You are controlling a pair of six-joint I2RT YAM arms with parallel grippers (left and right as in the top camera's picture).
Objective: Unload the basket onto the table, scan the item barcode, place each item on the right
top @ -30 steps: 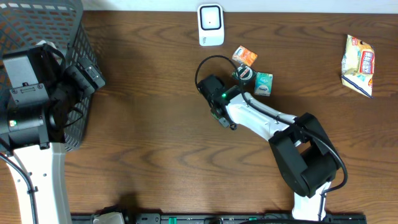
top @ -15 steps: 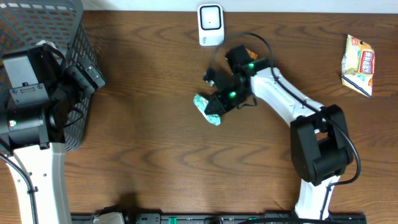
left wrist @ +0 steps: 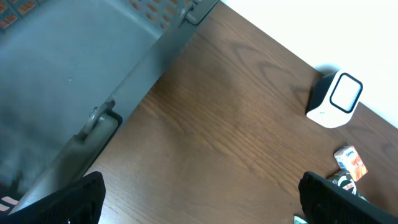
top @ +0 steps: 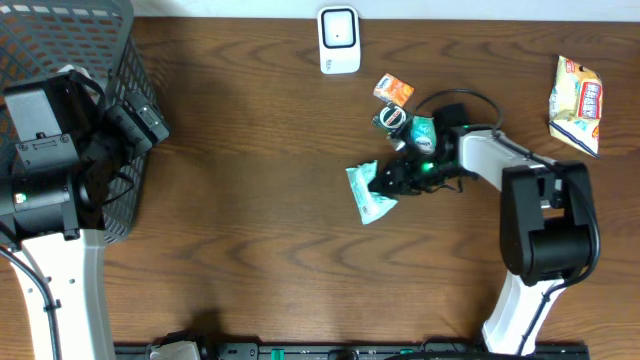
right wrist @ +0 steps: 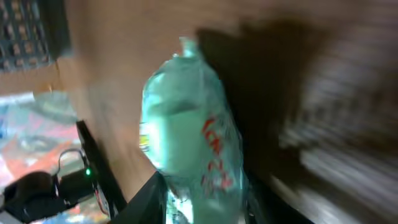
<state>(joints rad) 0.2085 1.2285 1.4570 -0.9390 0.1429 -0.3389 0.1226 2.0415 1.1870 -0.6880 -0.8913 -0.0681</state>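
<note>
Since half a second ago the right arm (top: 500, 160) has swung off the cluster of small goods and now lies low across the tabletop (top: 250, 230), its forearm pointing left. The teal packet (top: 368, 192) has shifted with it, a little right of and nearer the front edge than where it was. The orange carton (top: 394, 90), covered by the arm before, shows again.

The teal packet lies on the wood at mid-table, tilted, its right end at the right gripper (top: 392, 180). In the right wrist view the packet is heavily blurred. It carries red lettering, and its lower end sits between the two dark fingers (right wrist: 146, 200). I cannot tell whether they pinch it or merely flank it.

The white barcode scanner (top: 339, 40) stands at the far edge, well apart from the packet. Beside the right arm's wrist sit the orange carton, a dark round can (top: 392, 119) and a small teal box (top: 424, 131), close together. A crinkled snack bag (top: 577, 103) lies alone at the far right.

The left gripper (left wrist: 199, 190) hangs spread wide with nothing between its fingers, beside the grey plastic basket (top: 125, 55) at the left end of the tabletop.
</note>
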